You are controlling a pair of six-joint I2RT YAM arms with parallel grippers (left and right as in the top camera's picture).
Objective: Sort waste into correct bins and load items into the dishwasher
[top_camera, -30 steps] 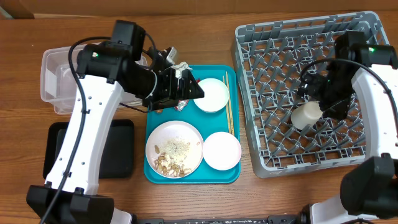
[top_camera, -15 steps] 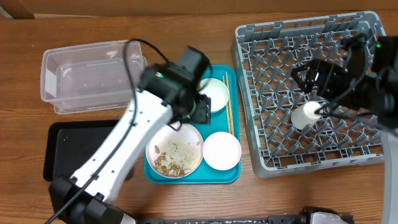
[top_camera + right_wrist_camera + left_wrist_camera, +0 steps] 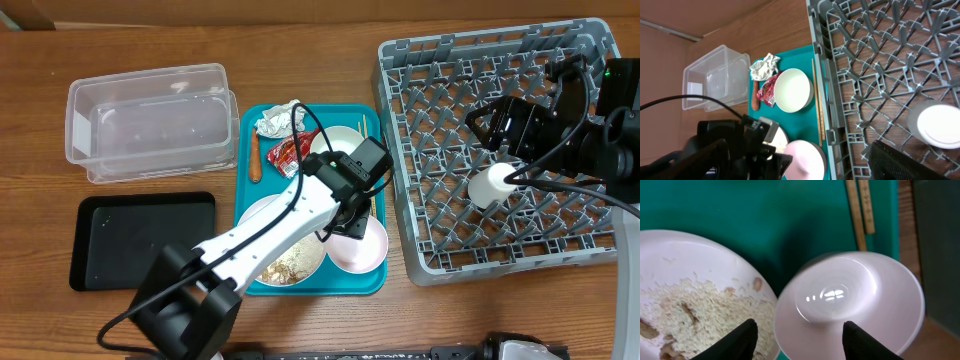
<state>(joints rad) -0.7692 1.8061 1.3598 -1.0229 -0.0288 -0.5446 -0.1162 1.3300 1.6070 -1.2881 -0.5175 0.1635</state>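
Overhead: left gripper [image 3: 350, 215] is low over the pinkish bowl [image 3: 365, 250], in the teal tray [image 3: 243, 205] corner next to the dish rack [image 3: 450, 255]. The plate [image 3: 285, 262] with rice and scraps lies just beside the bowl. White bowl [image 3: 325, 142], chopsticks [image 3: 361, 127], napkin [image 3: 277, 121], red wrapper [image 3: 290, 150] and carrot stick [image 3: 256, 160] crowd the tray's far half. Clear tub [image 3: 150, 120] and black tray [image 3: 140, 240] sit on the wood tabletop [image 3: 300, 50], both bare. Right gripper [image 3: 492, 125] hangs above the rack, and the cup [image 3: 492, 186] lies free on the lattice below it.

Left wrist: fingers about half open and not gripping. One tip is over the rice plate, just short of where the bowl and plate rims meet, the other over the bowl's inside. I cannot tell whether the rims touch or overlap. Likely step is grabbing this bowl for the rack. Best to pinch the rim with one finger inside and one outside, on the side away from the plate so the rice isn't nudged. The glaze looks slick, so take a deep bite. Lift straight up before crossing the chopsticks and rack wall.

Right wrist: jaws set wide, nothing between them. Rack pegs around the cup are free, so there is plenty of room for the bowl. The tray is tight, with little slack around the bowl.
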